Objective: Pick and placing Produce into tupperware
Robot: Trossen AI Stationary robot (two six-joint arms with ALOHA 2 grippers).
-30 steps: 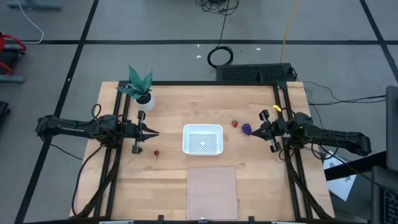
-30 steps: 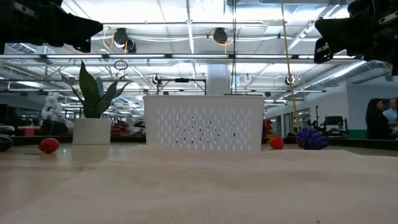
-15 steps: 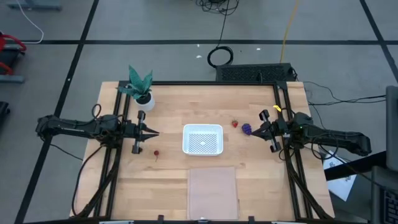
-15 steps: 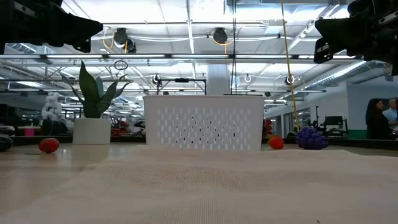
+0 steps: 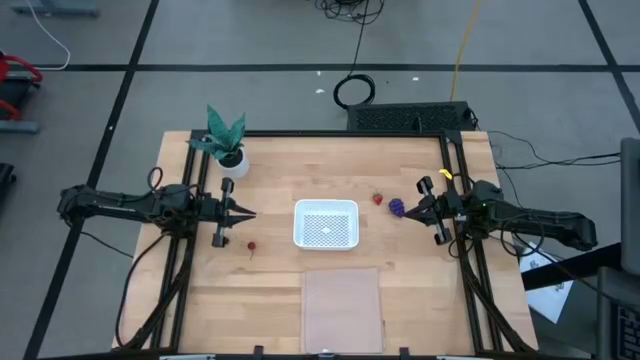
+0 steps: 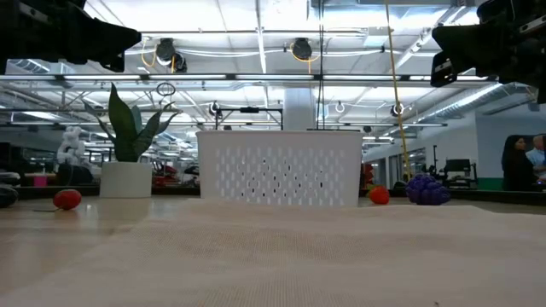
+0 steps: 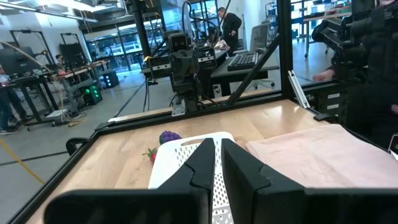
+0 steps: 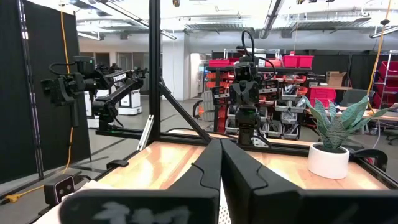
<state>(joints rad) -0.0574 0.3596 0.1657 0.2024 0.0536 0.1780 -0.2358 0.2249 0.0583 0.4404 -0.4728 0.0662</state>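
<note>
The white tupperware (image 5: 326, 224) stands mid-table on its base, with nothing visible inside it. To its right on the wood lie a purple lumpy cluster (image 5: 397, 207) and a small red piece (image 5: 378, 199). Another small red piece (image 5: 252, 245) lies to the tupperware's left. The low view shows the tupperware (image 6: 280, 167), the purple cluster (image 6: 427, 189) and both red pieces (image 6: 380, 195) (image 6: 67, 199). My left gripper (image 5: 250, 214) hovers level at the table's left, shut on nothing. My right gripper (image 5: 408, 213) hovers at the right, just beside the purple cluster, shut on nothing.
A green potted plant (image 5: 228, 140) stands at the far left corner. A flat pale pink cloth lies near the front edge, below the tupperware. Black frame rails (image 5: 470, 270) run along both sides of the table. People stand in the room beyond.
</note>
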